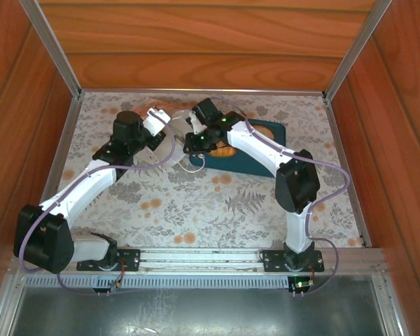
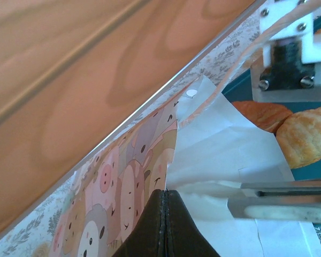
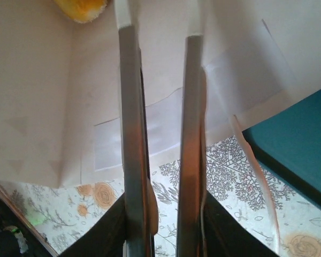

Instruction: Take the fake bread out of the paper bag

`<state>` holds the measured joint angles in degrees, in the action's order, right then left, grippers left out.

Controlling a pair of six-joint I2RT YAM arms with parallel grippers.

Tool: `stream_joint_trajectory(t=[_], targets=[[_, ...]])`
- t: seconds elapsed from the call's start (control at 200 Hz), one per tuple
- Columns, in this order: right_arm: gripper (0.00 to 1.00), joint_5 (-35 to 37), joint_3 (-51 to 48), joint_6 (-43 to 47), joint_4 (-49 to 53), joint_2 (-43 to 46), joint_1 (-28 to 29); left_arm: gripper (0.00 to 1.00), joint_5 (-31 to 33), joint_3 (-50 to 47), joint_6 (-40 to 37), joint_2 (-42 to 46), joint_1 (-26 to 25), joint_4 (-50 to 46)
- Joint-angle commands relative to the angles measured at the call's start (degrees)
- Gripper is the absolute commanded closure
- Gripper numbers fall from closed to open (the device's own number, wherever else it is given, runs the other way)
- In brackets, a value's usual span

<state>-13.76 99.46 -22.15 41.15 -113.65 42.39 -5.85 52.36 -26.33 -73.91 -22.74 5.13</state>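
My left gripper (image 2: 166, 194) is shut on the rim of the paper bag (image 2: 219, 144), which is white inside with a cartoon-animal print (image 2: 123, 187) on this side. In the top view the paper bag (image 1: 169, 143) lies between the left gripper (image 1: 156, 119) and the right gripper (image 1: 194, 138). My right gripper (image 3: 159, 16) reaches into the bag, open, with nothing between its fingers (image 3: 131, 107). One yellow piece of fake bread (image 3: 83, 6) lies deep in the bag. At least three golden pieces of fake bread (image 2: 310, 136) (image 2: 262, 115) rest on the teal tray (image 2: 310, 171).
The teal tray (image 1: 231, 166) sits right of the bag at the back of the floral-clothed table (image 1: 196, 203), under the right forearm. A loop handle (image 3: 251, 160) trails from the bag toward the tray. Wooden walls (image 1: 196, 42) close the back and both sides.
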Motion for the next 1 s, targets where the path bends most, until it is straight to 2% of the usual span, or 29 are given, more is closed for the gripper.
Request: stream_joint_trajectory(t=[0.0,0.12,0.545,0.995], targets=[[0.62,-2.4,2.1,0.4,-2.6,-0.9,0.3,1.0,-1.2,1.1,-0.3,1.0,-0.2,0.9],[0.59,-3.8,3.1,-0.1,-4.2,-1.5,0.3,1.0,-1.5,1.1,-0.3,1.0,-0.3,0.9],[0.61,-3.1,9.6,-0.2,-3.5,-7.1,0.2,1.0,-2.9,0.8,-0.6,1.7,-0.2,1.0],[0.64,-4.1,8.9,0.6,-2.6,-7.9,0.4,1.0,-0.5,1.4,0.0,1.1,-0.3,1.0]])
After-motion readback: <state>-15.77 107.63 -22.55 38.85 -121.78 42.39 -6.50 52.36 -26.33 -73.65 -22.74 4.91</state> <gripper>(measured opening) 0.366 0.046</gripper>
